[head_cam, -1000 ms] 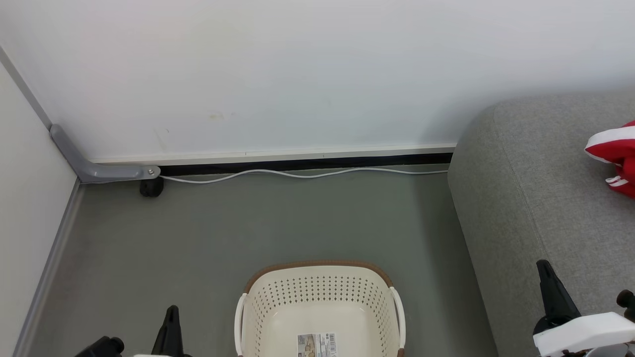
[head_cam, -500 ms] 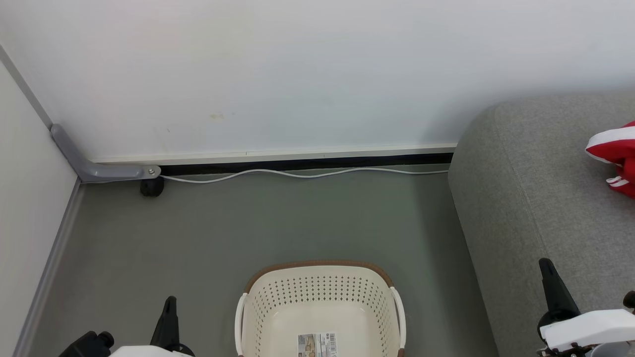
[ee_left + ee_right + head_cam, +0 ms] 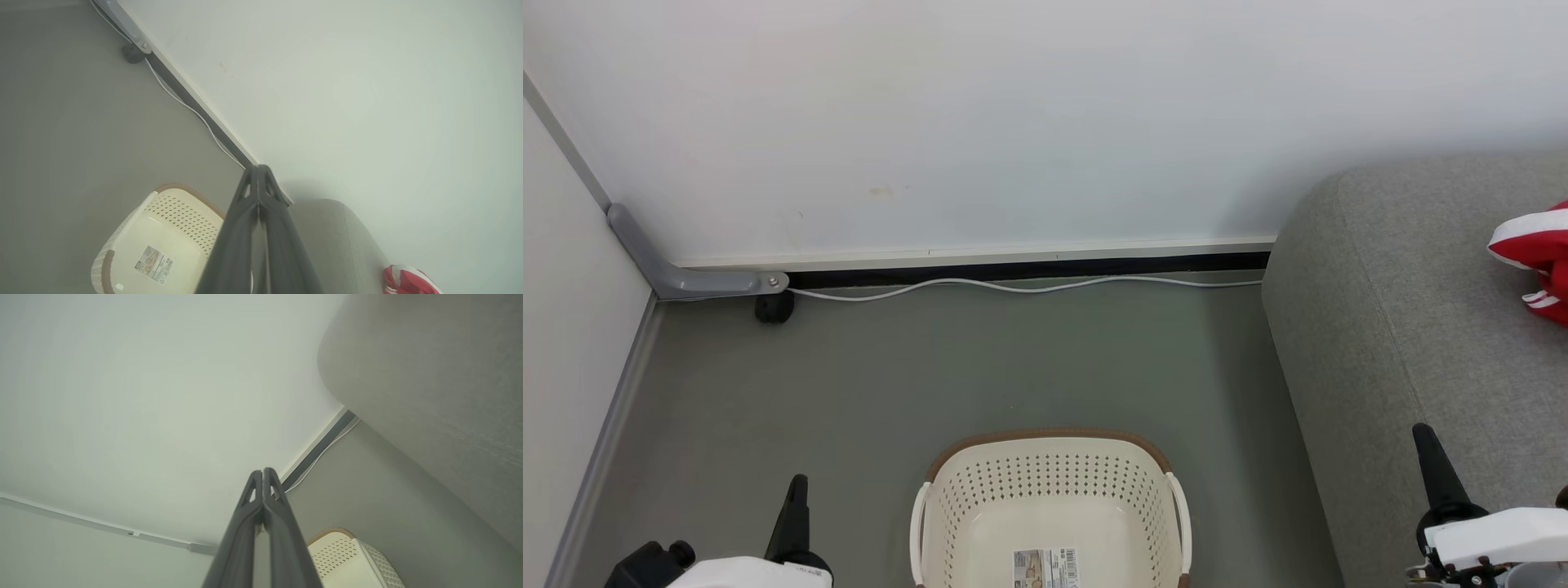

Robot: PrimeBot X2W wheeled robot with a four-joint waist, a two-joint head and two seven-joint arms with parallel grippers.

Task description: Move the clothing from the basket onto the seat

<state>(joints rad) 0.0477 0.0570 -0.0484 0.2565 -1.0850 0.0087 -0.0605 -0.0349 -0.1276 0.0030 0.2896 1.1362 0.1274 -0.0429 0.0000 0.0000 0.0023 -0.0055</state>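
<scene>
Grey floor (image 3: pixel 931 367), cream basket (image 3: pixel 1045 434), paper label (image 3: pixel 1045 567) on its bottom, print illegible

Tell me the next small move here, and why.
Probably tilt the head down slightly to check the cream-white perforated plastic basket: its visible floor is bare down to the paper label, but its near end is cut off. The red-and-white garment already lies on the light grey fabric sofa, and the left end effector and right end effector are shut, empty.
</scene>
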